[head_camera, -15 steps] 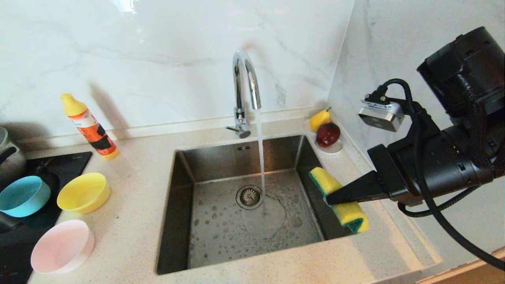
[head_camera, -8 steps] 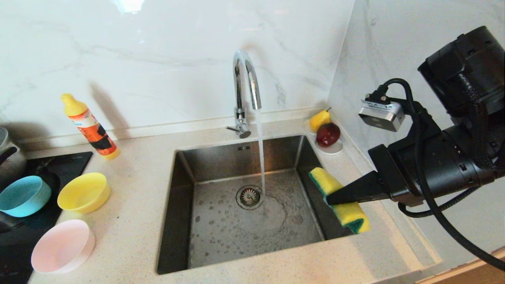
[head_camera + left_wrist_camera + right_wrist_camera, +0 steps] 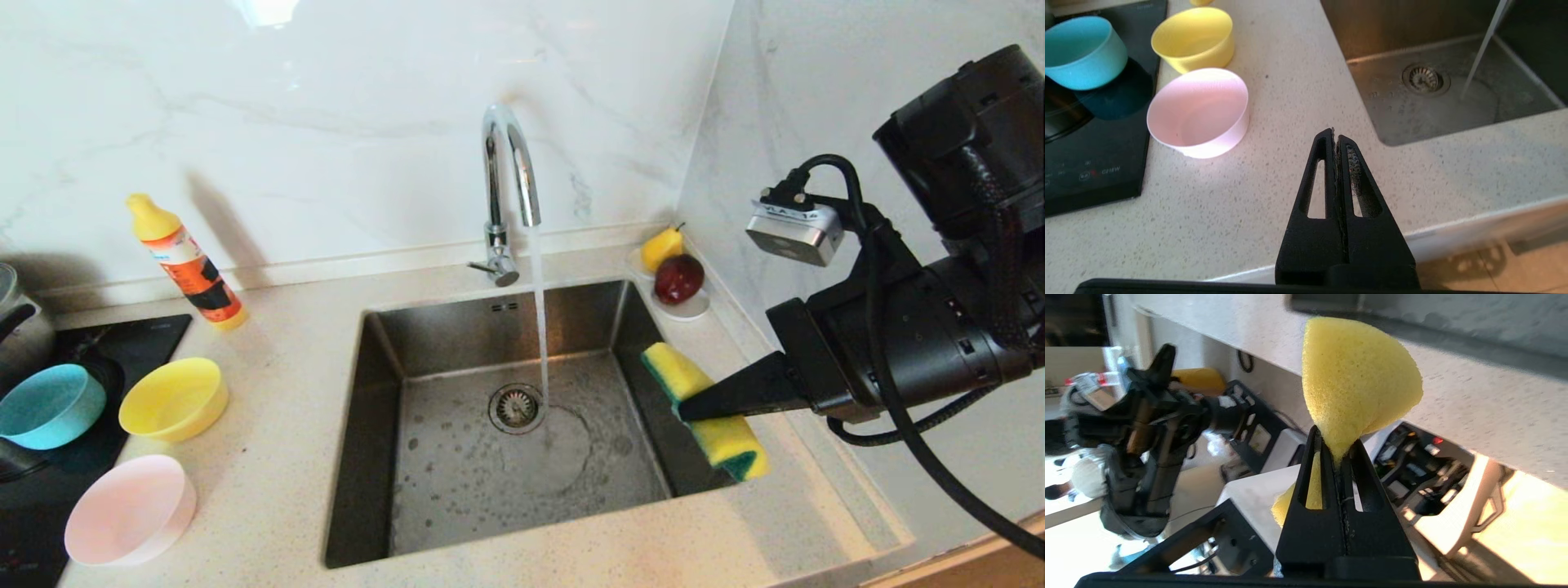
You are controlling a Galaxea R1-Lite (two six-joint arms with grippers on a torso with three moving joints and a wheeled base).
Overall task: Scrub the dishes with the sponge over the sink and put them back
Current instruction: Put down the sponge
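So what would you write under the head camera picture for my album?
Right gripper pinches the sponge at the sink's right edge, tap running.

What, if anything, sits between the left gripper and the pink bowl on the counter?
Nothing visible. In the left wrist view the left gripper, shut and empty, hangs over bare countertop, with the pink bowl just beyond its tips. The yellow bowl stands behind the pink one.

Square brushed-steel sink (image 3: 457,327) set mid-counter; three round plastic bowls, yellow (image 3: 173,398), light blue (image 3: 51,406), pale pink (image 3: 131,510), near the counter's left edge; yellow block sponge (image 3: 709,412) over the sink's right rim.
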